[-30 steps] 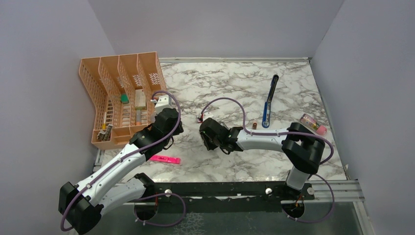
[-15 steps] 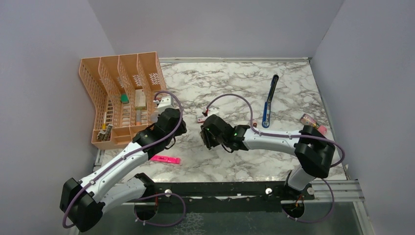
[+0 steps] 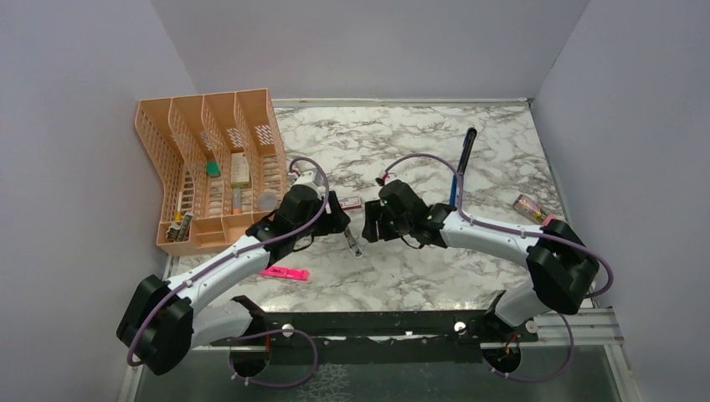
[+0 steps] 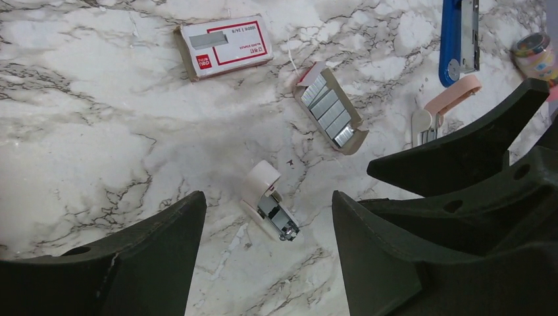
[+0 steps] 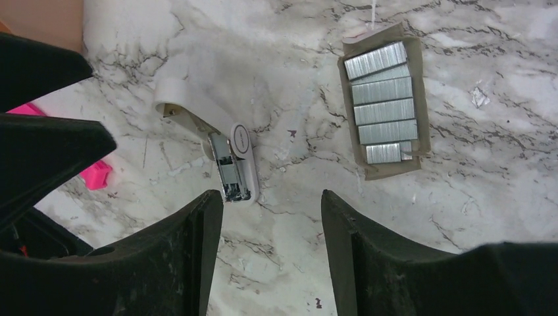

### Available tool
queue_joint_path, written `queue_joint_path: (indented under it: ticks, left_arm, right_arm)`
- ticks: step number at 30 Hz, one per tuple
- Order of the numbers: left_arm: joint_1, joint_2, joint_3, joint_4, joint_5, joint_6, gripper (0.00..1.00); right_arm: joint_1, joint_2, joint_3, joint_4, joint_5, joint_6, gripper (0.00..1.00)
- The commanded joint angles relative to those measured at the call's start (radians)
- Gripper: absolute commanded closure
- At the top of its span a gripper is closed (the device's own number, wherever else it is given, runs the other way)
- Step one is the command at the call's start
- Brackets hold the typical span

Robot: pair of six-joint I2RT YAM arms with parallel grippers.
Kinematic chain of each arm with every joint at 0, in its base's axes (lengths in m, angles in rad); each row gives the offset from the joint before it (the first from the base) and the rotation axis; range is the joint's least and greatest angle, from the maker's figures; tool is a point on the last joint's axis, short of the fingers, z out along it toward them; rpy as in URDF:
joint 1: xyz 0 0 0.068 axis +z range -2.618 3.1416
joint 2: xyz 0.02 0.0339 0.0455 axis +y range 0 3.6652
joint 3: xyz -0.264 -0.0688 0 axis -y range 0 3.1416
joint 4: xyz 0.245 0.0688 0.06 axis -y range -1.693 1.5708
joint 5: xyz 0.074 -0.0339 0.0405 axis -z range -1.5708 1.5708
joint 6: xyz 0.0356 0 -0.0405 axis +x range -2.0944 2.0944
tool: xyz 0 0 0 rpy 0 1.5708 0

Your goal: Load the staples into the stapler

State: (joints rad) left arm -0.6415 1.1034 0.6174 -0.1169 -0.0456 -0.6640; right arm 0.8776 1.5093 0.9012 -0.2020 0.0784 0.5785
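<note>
The blue stapler (image 3: pixel 461 163) lies at the back right, its lower end behind my right arm. In the left wrist view (image 4: pixel 452 39) a metal channel shows beside its blue body. The staples (image 5: pixel 383 99) are silvery blocks in a small brown tray (image 4: pixel 329 110), with the red-and-white box (image 4: pixel 224 46) beyond it (image 3: pixel 351 202). My left gripper (image 4: pixel 265 204) is open over a white capsule-shaped piece (image 4: pixel 268 207). My right gripper (image 5: pixel 271 201) is open, facing it, just short of the same piece (image 5: pixel 227 155). Both grippers (image 3: pixel 337 222) (image 3: pixel 371 224) are empty.
A peach mesh organizer (image 3: pixel 201 163) stands at the left. A pink highlighter (image 3: pixel 283 273) lies near the front. A peach-pink piece (image 4: pixel 453 95) lies below the stapler. A small jar (image 3: pixel 529 203) sits at the right.
Both grippers have shifted right towards the table's middle. The left gripper has come away from the organizer and now faces the right one closely. The white piece now shows between them.
</note>
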Motion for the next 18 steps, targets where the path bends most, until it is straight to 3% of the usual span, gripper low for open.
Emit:
queue_joint_path:
  ticks: [1,7,11,18]
  left_arm:
    - [0.023,0.008,-0.025,0.087,0.042,-0.03,0.29]
    - [0.028,-0.065,-0.065,-0.061,-0.098,-0.162,0.41]
    - [0.028,-0.123,-0.143,-0.041,-0.011,-0.214,0.49]
    - [0.027,-0.099,-0.203,0.02,0.1,-0.251,0.6]
  right_arm:
    - [-0.006,-0.001,0.056,0.033,-0.114,-0.131,0.37]
    - [-0.007,0.059,0.169,0.0,-0.183,-0.254,0.34]
    - [-0.004,0.135,0.234,-0.028,-0.258,-0.279,0.34]
    - [0.034,0.252,0.326,-0.063,-0.229,-0.314,0.34]
